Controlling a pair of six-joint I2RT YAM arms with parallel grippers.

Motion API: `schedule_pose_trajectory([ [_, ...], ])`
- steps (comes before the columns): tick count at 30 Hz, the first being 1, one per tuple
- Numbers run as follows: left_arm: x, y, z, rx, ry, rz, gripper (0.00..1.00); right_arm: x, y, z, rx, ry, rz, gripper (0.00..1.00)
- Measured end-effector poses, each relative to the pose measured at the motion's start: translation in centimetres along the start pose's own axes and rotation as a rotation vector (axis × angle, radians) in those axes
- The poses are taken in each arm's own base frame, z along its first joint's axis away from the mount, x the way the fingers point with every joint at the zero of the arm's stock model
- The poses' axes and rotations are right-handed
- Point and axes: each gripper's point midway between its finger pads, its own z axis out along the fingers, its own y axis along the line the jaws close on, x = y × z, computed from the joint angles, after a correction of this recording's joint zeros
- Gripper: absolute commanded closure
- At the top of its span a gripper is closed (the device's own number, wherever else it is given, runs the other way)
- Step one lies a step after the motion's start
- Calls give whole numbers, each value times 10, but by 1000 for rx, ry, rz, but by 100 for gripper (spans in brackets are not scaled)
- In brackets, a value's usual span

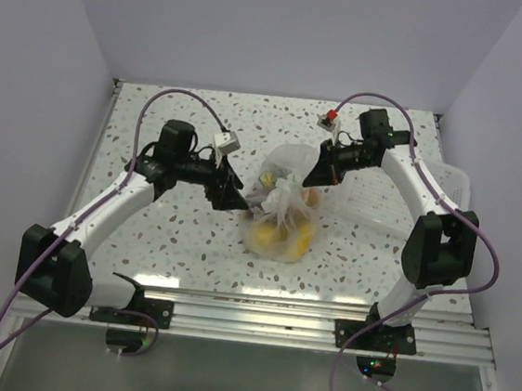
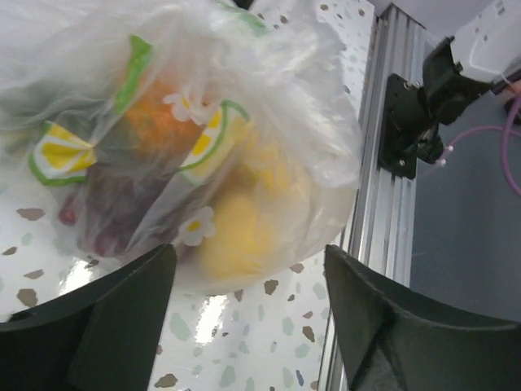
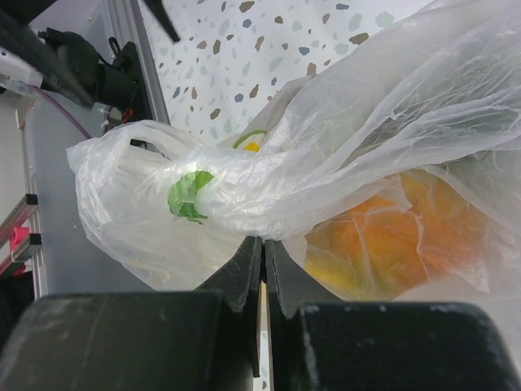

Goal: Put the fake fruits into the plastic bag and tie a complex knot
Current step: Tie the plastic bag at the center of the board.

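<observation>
The plastic bag [image 1: 283, 207] sits mid-tabletop [image 1: 163, 241] between the two arms, with the yellow and orange fake fruits [image 1: 281, 240] inside it. Its twisted neck [image 3: 244, 183] runs across the tips of the right tool [image 3: 262, 254], whose jaws are pressed together. Whether any film is caught between them, I cannot tell. The left tool [image 2: 248, 259] stands spread just beside the bag, gripping nothing. A white tray [image 1: 433, 200] lies to the right.
</observation>
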Motion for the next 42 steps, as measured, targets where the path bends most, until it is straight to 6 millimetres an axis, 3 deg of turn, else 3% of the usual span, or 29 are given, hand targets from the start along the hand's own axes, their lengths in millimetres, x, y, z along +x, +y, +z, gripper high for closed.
schedule_pose_trajectory([
  [6,-7,-60,16,76,13,54,8,1,2,-1,3,11,6,100],
  [9,-15,-63,21,57,-8,44,7,1,3,-1,4,15,6,100],
  [15,-11,-45,43,-49,4,5,10,2,4,-3,10,21,5,100],
  [19,-1,-31,58,-97,37,-36,22,2,4,-3,12,26,0,100],
  [20,1,-27,61,-111,42,-41,29,3,5,-4,11,28,0,100],
  [21,2,-23,63,-124,45,-49,48,3,6,-4,11,32,-1,100],
  [23,2,-15,65,-156,47,-60,69,3,7,-5,11,35,-7,100],
  [24,1,-12,64,-168,43,-60,90,3,7,-6,11,36,-11,100],
  [25,0,-10,63,-178,38,-65,100,3,8,-7,10,37,-14,100],
  [32,-14,35,38,-298,-29,-85,100,-3,16,-19,-6,29,-23,100],
  [38,4,71,15,-410,-15,-93,100,-10,14,-33,7,1,-35,100],
  [42,6,90,-2,-468,-26,-93,100,-16,11,-40,7,-19,-32,100],
])
